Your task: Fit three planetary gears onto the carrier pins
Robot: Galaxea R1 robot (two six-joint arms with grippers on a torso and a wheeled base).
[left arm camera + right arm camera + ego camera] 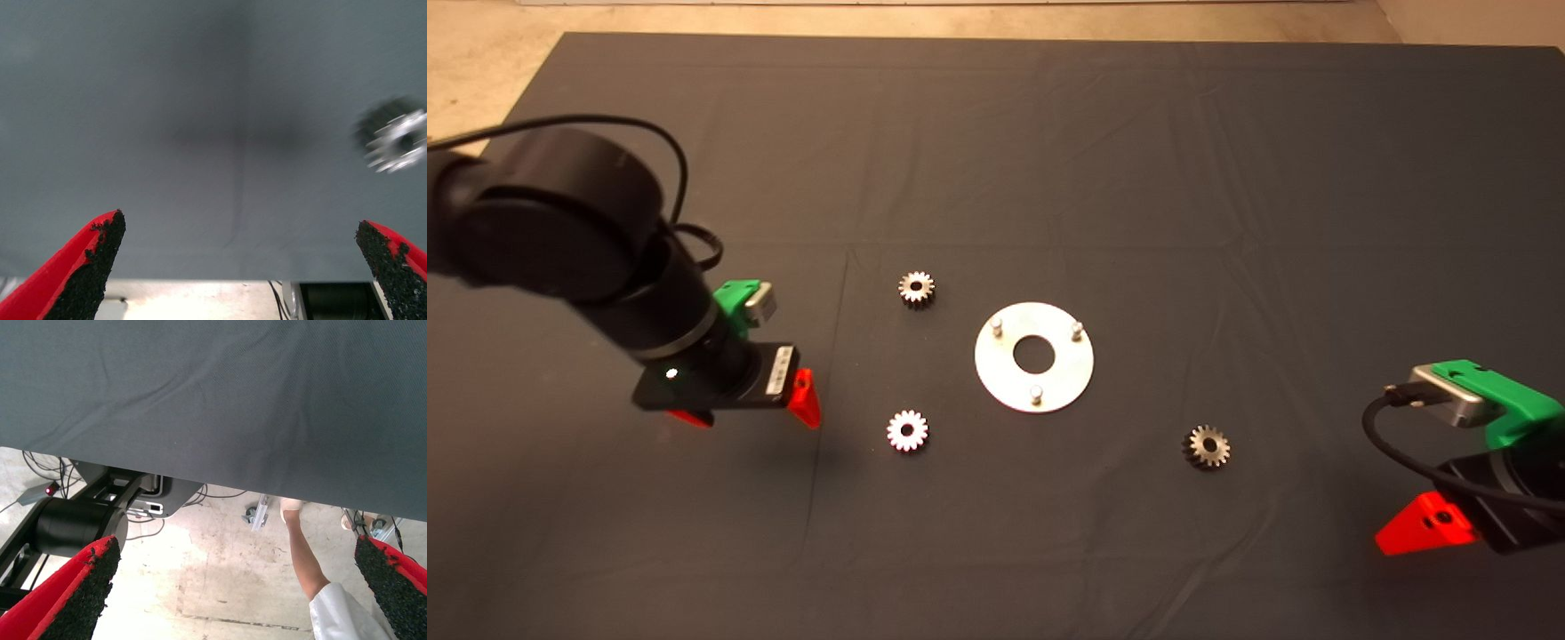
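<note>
Head view: carrier disc (1034,357) mid-mat, 3 carrier pins (1036,391) bare. 3 planetary gears flat on the mat (1138,133): one up-left of disc (916,289), one down-left (907,431), one down-right (1208,446).
Left gripper (747,413): left of disc, nr down-left gear, empty.
Right gripper (1427,526): parked far right of disc.
Left wrist view: fingers (93,267) wide apart, nothing held; one gear (398,140) ahead.
Right wrist view: fingers (87,587) wide apart, empty; floor, cables, a person's leg (303,547) beyond the mat.
Handling: gears prob. stiff, slick metal, small; pinch across teeth.
Surface: creased dark cloth.
</note>
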